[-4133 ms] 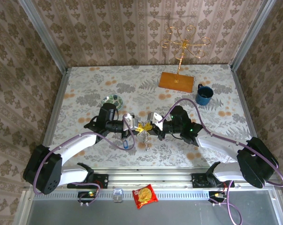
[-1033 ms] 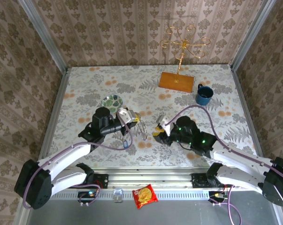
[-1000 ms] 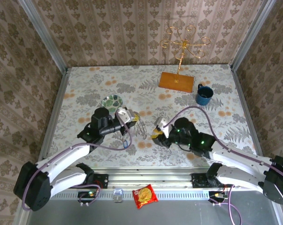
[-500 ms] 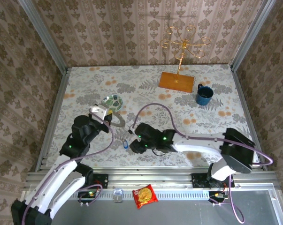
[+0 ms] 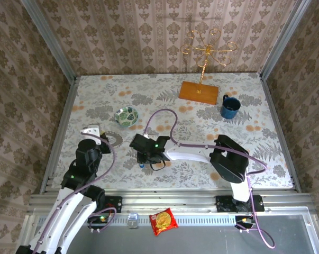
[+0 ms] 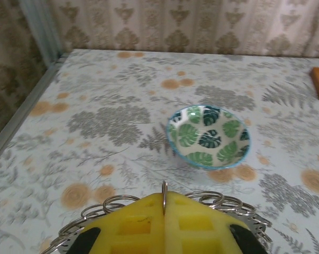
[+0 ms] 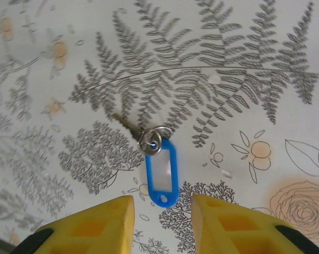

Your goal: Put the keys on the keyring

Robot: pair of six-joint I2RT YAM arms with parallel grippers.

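the left gripper (image 6: 164, 205), its yellow foam pads pressed together, clenches the thin rim of the coiled grey wire keyring (image 6: 218, 200). the right gripper (image 7: 162, 205) hangs parted over the blue plastic-tagged key (image 7: 160, 174), which lies flat on the fern-print tablecloth (image 7: 244, 79).

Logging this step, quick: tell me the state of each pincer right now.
Left pincer: shut on the keyring.
Right pincer: open, empty, over the blue-tagged key.

Left end effector (image 6: 164, 210) clamps keyring (image 6: 221, 201); green-leaf bowl (image 6: 208, 136) beyond.
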